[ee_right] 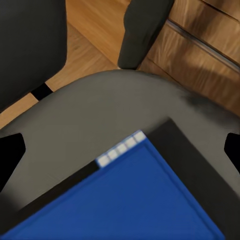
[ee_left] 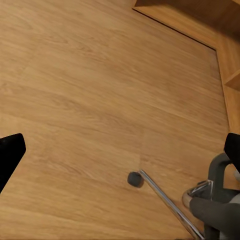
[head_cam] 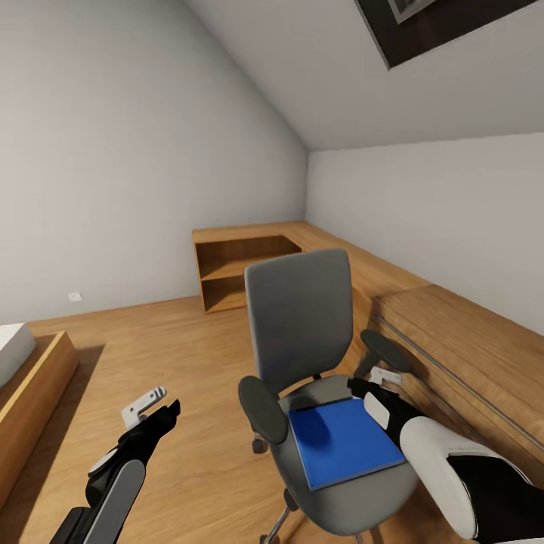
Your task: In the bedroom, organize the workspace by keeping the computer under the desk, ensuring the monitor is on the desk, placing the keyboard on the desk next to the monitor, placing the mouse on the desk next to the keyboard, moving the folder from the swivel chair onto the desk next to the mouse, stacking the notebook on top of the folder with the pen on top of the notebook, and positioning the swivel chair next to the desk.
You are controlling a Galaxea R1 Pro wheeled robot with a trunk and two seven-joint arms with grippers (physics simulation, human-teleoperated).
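Folder (ee_right: 125, 200) on swivel chair (head_cam: 302, 317) seat, beneath spread right gripper (ee_right: 120, 150)

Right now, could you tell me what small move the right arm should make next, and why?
Probably lower the right gripper onto the near corner of the folder. Its jaws are open and hover just above the folder, which lies flat on the swivel chair seat with nothing holding it.

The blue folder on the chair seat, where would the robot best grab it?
Probably by the corner of the folder nearest the chair back, coming from above with the right gripper. It lies flat on the swivel chair seat, so only its thin edges offer a pinch.
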